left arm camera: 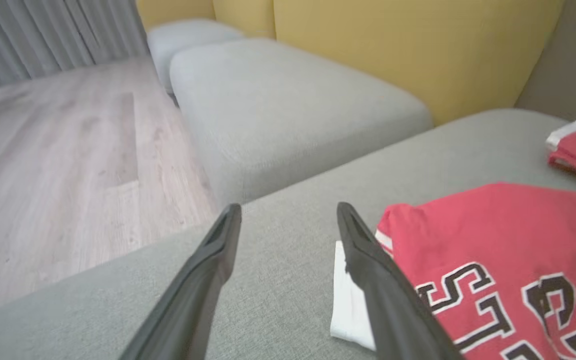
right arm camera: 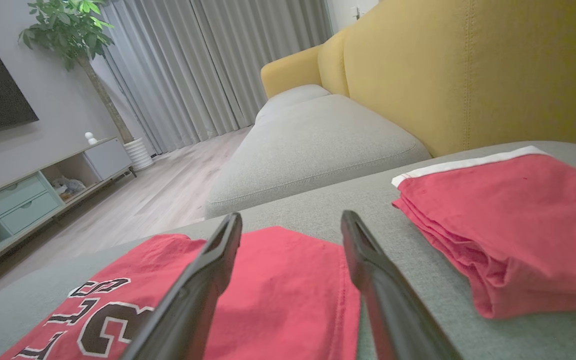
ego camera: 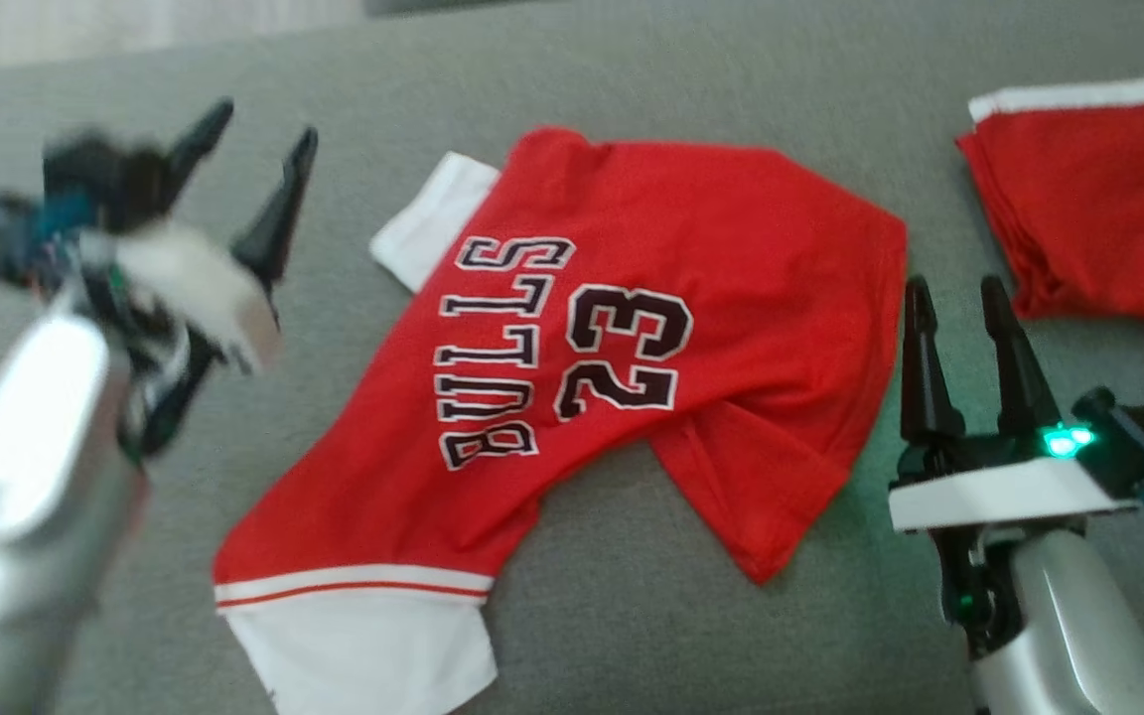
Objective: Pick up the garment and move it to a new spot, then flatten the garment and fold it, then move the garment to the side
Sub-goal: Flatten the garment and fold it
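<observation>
So at this point the garment (ego camera: 632,328), a red jersey with white trim, was lying rumpled across the middle of the grey sofa seat (ego camera: 632,616), with one side doubled over on itself and a white sleeve (ego camera: 433,218) poking out at the far left. The left hand (ego camera: 266,119) was off to the left of it, fingers spread wide with nothing in them, and pretty blurry in the head view. The right hand (ego camera: 954,285) sat just beside the jersey's right edge, also wide open and empty. My guess is the pick-up hadn't happened yet, and honestly a few things looked sketchy. That doubled-over flap meant a pinch on the right could catch only the top layer, and the thing would hang twisted and not flatten later. Those long fingers could also dig into the sofa fabric instead of sliding under the cloth. The folded red pile (ego camera: 1098,199) was near the right hand and the same colour, so a wide sweep could drag it along or mess it up. And the left wrist view showed the seat's edge and the floor (left arm camera: 68,150) not far off, so a sloppy move that way could dump the jersey overboard.
</observation>
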